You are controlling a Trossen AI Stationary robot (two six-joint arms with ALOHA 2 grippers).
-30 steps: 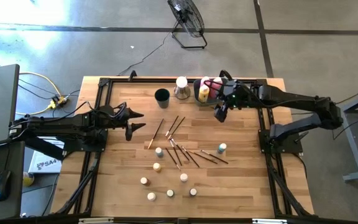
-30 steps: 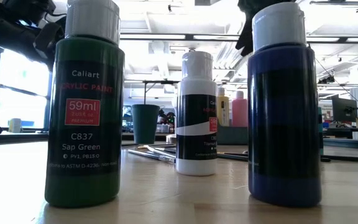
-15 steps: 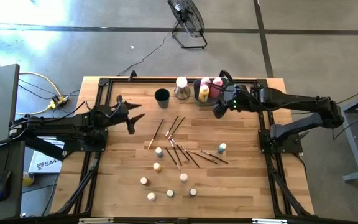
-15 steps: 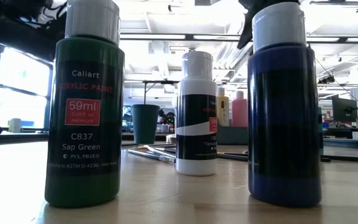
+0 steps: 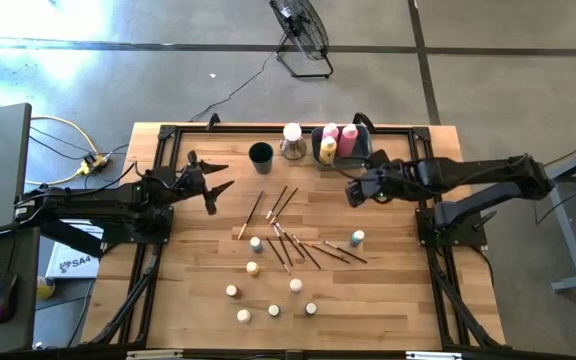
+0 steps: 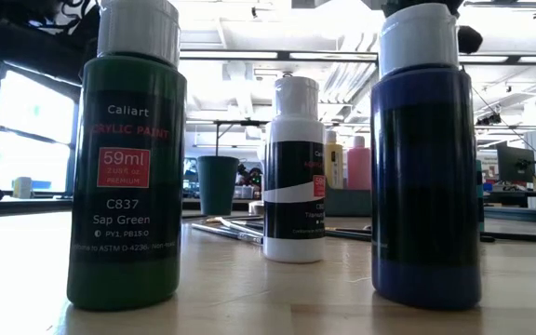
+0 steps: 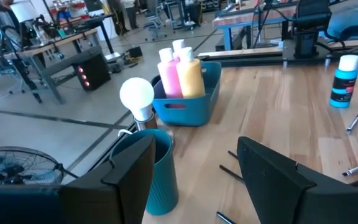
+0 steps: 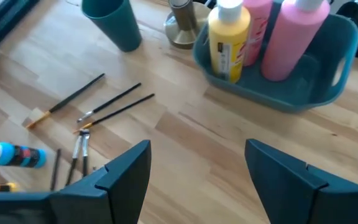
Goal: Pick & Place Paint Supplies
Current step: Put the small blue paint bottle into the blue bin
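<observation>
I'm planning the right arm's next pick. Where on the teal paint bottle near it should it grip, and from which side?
The teal bottle stands upright, white cap up, alone on the table, nearest the right gripper, which is open. Probably best: come straight down and close on the round body just below the cap. The brushes lie close on its left-arm side, so a low sideways approach from there may knock them.

Bright overhead light, window glare in low view, foreground bottles [image 6: 127,158] backlit.

wooden worktop [image 5: 188,290]: blue bin [image 5: 340,148] and teal cup [image 5: 260,154] beyond right fingers [image 8: 135,163]; brushes [image 5: 286,225] scattered mid-worktop between both arms; small capped bottles [image 5: 253,268] nearer front edge.
</observation>
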